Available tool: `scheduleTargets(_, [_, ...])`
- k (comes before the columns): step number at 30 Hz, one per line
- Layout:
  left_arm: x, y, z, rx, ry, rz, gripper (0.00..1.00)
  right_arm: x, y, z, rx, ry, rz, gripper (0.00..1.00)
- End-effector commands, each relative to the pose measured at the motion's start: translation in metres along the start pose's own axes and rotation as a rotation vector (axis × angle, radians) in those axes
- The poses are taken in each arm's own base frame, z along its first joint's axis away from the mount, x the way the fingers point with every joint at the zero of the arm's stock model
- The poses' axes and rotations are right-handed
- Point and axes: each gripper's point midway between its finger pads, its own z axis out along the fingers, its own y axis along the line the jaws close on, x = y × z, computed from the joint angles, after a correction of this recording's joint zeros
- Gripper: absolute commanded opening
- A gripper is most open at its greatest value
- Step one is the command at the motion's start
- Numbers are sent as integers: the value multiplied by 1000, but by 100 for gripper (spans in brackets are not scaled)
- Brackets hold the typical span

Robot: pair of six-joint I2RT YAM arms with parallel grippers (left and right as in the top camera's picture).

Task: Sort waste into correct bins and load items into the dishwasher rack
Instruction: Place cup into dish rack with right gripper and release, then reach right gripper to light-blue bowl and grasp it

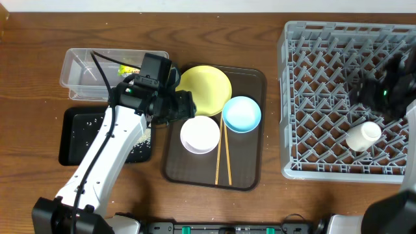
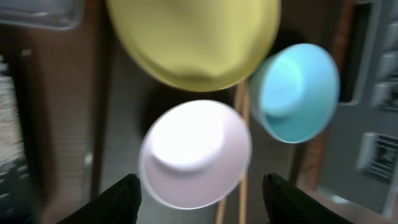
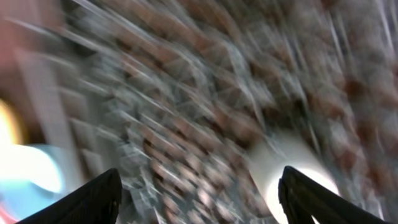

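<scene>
Left gripper [image 2: 200, 202]: jaws spread and empty, hovering above the white bowl [image 2: 194, 152], which shows between its two dark fingers [image 2: 118, 200].
Right gripper [image 3: 199, 199]: fingers set wide apart with nothing visible between them. The wrist view is badly smeared by motion, so this appears empty rather than certainly so.
Dishwasher rack [image 1: 344, 97]: grey pegged crate at the table's right side, with the right arm over it.
Small pale cup [image 1: 363, 136]: lying on its side in the rack, near the front right corner.
Brown tray [image 1: 250, 175]: at the table's centre, carrying the remaining dishes.
Yellow plate [image 1: 205, 88]: at the tray's back edge.
Light blue bowl [image 1: 242, 114]: just beside the plate, toward the rack.
Chopsticks [image 1: 223, 159]: lying together between the two bowls and running toward the tray's front.
Clear tub [image 1: 81, 75]: back left, holding the green-and-orange wrapper [image 1: 127, 67].
Black tray [image 1: 70, 153]: in front of the tub, scattered with white rice grains [image 1: 88, 123].
</scene>
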Motion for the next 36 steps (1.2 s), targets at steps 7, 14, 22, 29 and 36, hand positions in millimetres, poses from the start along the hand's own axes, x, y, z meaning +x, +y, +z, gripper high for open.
scheduleTargets(7, [-3,26,-5,-146,-29,-18,70,6,159,-7,-398,-85,-511,75])
scheduleTargets(14, [-1,28,-4,-155,-16,-21,70,53,205,46,-335,68,-705,72])
scheduleTargets(22, [0,28,-4,-155,-16,-20,70,103,216,108,-254,266,-746,66])
scheduleTargets(29, [-1,28,-4,-155,-16,-20,71,131,200,153,-169,408,-710,46])
scheduleTargets(36, [-1,28,-4,-155,-16,-20,71,141,191,171,-135,454,-706,23])
